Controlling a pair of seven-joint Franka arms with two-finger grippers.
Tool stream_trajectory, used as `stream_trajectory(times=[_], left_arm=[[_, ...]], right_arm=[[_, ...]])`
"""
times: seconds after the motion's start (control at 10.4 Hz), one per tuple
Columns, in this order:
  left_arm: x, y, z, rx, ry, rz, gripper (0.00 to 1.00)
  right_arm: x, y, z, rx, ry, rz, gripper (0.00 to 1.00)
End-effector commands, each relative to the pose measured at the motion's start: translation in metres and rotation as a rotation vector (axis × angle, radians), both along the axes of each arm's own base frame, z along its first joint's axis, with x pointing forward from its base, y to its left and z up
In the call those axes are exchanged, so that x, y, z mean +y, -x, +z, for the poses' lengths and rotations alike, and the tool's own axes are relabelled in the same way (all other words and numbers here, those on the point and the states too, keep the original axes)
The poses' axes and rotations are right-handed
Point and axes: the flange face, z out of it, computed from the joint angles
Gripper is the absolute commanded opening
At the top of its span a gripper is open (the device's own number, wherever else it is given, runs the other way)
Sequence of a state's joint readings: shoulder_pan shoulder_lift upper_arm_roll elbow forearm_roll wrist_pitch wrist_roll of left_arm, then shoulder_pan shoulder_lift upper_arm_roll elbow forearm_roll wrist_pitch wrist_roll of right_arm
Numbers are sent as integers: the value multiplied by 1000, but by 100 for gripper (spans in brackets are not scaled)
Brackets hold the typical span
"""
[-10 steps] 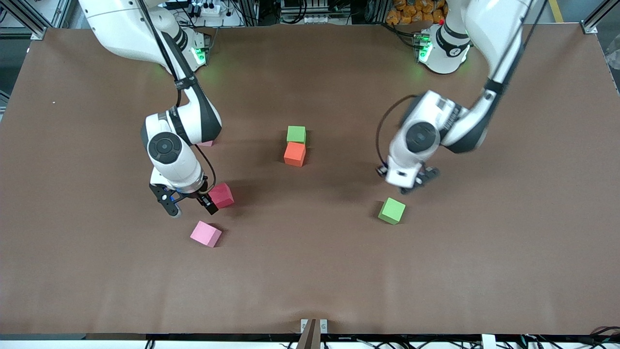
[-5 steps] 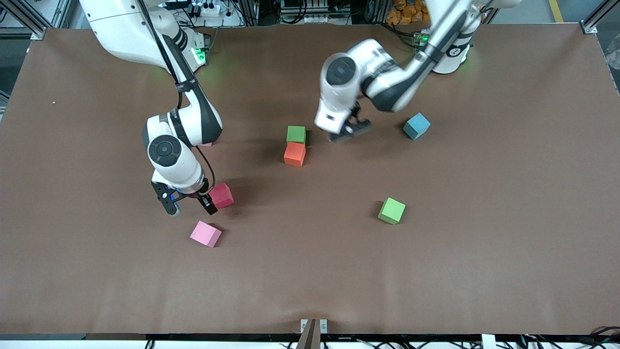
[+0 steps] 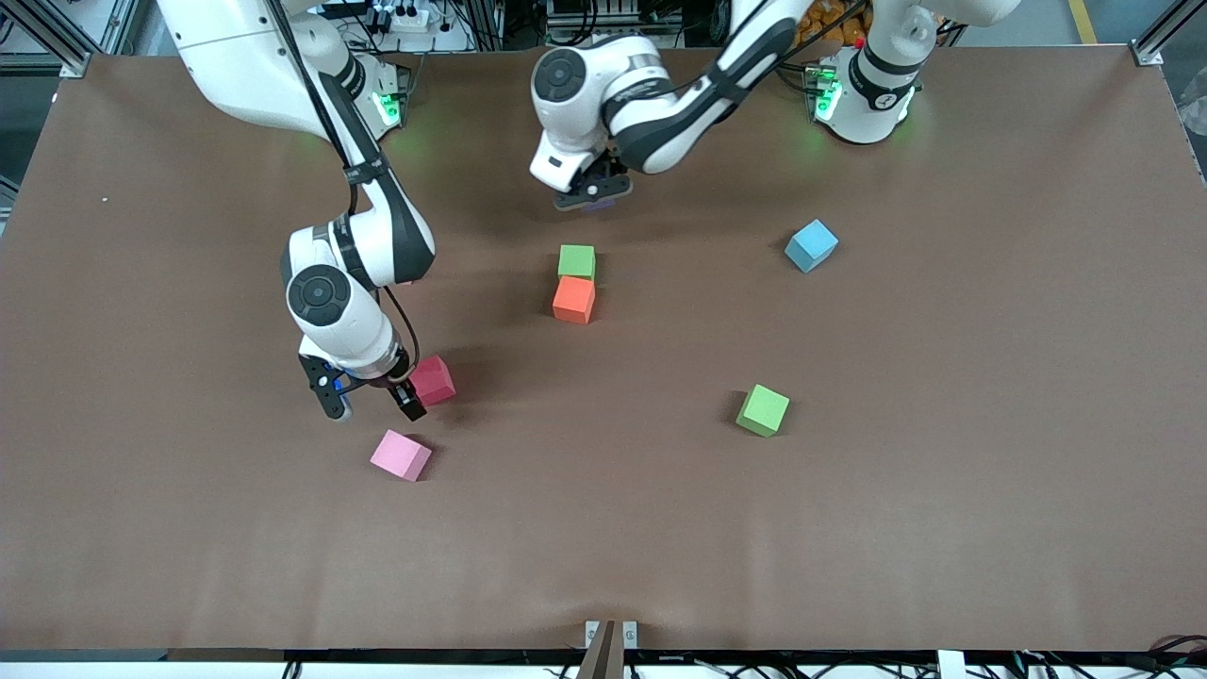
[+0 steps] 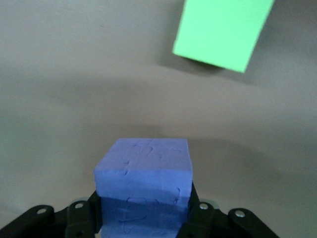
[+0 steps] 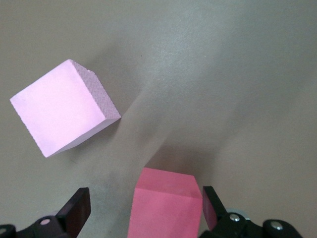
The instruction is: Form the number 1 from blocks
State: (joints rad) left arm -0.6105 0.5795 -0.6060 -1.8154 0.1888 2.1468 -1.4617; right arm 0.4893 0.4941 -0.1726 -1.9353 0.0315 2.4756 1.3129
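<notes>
Left gripper (image 3: 592, 195) clamps purple block (image 4: 143, 186) over table (image 3: 943, 519); right gripper (image 3: 371, 400) spread wide beside red block (image 3: 433, 380).

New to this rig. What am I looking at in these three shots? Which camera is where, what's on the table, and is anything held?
Two robot arms stand at a brown table. Each ends in a two-finger tool. The wide picture comes from a high camera facing the arms. The two close-ups come from cameras on the arms' wrists, looking down past the fingers.

The left tool is shut on a purple block, held over the table near a green block. That green block touches an orange block.

The right tool is open over a red block and has not gripped it. A pink cube lies close by.

A second green block and a blue cube lie toward the left arm's end.
</notes>
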Motion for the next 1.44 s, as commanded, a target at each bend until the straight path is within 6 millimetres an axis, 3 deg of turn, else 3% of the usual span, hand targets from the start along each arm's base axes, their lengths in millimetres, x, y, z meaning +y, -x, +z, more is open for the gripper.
stream_trajectory(times=[0.0, 0.38, 0.77, 1.15, 1.34], left_arm=[[-18, 2, -20, -31, -12, -31, 0], [-20, -5, -39, -97, 16, -113, 0], [-15, -22, -46, -105, 39, -158, 0], [-7, -36, -53, -95, 37, -205, 0], [-9, -40, -51, -96, 47, -218, 0]], right_arm=[[5, 2, -12, -1, -7, -8, 100], [2, 23, -4, 18, -9, 39, 100], [16, 40, -15, 44, 0, 70, 100], [17, 39, -23, 36, -1, 71, 100], [17, 38, -32, 23, -2, 71, 92]])
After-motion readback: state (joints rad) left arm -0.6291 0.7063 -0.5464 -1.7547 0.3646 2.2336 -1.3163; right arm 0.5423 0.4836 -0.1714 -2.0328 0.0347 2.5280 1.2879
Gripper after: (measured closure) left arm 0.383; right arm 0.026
